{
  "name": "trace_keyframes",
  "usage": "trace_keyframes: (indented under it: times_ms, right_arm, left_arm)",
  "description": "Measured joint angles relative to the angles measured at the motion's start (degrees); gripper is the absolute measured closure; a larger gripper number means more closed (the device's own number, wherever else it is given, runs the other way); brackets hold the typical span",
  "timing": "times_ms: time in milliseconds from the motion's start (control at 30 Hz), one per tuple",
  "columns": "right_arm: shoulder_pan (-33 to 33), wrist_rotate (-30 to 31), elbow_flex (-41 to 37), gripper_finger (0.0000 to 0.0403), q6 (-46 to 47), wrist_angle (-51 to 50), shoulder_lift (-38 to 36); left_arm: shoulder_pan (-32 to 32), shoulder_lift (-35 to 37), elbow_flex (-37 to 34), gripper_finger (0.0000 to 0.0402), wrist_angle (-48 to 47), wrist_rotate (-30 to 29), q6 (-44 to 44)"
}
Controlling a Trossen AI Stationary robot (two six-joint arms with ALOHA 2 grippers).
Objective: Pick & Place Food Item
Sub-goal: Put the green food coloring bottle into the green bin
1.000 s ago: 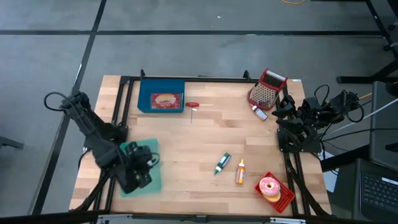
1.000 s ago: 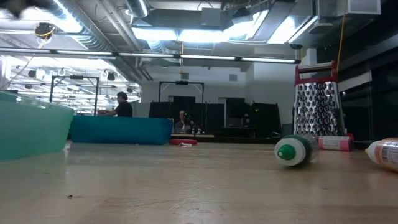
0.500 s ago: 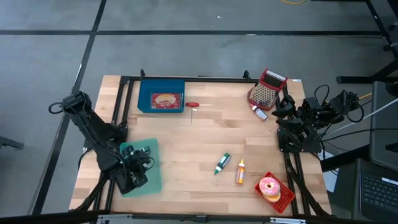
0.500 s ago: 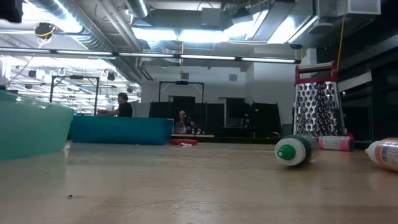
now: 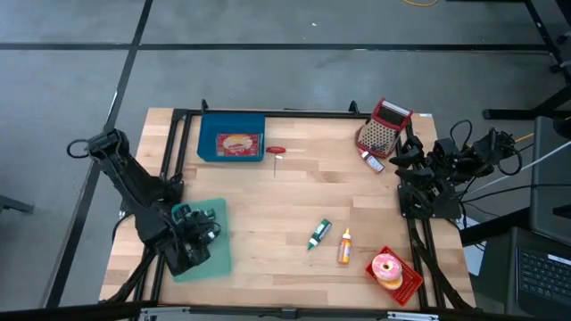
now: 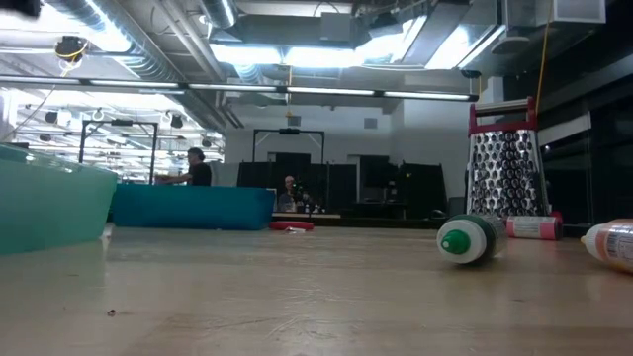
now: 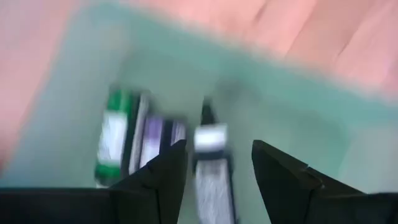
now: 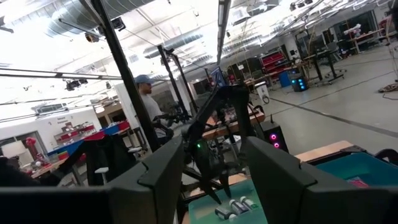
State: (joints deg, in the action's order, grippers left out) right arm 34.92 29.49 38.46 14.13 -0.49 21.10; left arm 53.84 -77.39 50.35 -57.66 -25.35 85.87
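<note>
A shallow green bin (image 5: 214, 234) sits at the table's near left, and several small bottles lie flat on its floor. My left gripper (image 7: 214, 165) hangs just above them, open and pointing steeply down. A white-and-black bottle (image 7: 210, 163) lies between its fingers, and a green one (image 7: 115, 140) and a purple one (image 7: 155, 137) lie beside it. The wrist picture is blurred and shows no touch. My right gripper (image 8: 211, 168) is raised at the table's right edge, open and holding nothing, and points across at the bin (image 8: 227, 205).
A blue tray (image 5: 210, 147) with a flat food piece (image 5: 235, 143) stands far left, a small red tool (image 5: 276, 150) beside it. A grater (image 5: 382, 127) stands far right. A green tube (image 5: 319, 234) and an orange bottle (image 5: 344, 246) lie mid-table. A pink doughnut (image 5: 387, 267) rests on a red plate.
My left gripper has sunk into the green bin and shifted a little toward the table's near left corner. The right arm and the things on the table have kept still.
</note>
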Motion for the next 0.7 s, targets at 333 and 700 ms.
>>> trace_keyframes:
  times_ms: [333,700]
  right_arm:
    - [0.0,0.1,0.0,0.0222,0.3,0.0,0.0]
    - [0.0,0.1,0.0,0.0222,0.3,-0.4,0.0]
  left_arm:
    - [-16.4,13.1,11.4,0.0229,13.3,-19.9,-15.0]
    - [-39.9,11.7,11.4,0.0243,39.1,5.9,-48.5]
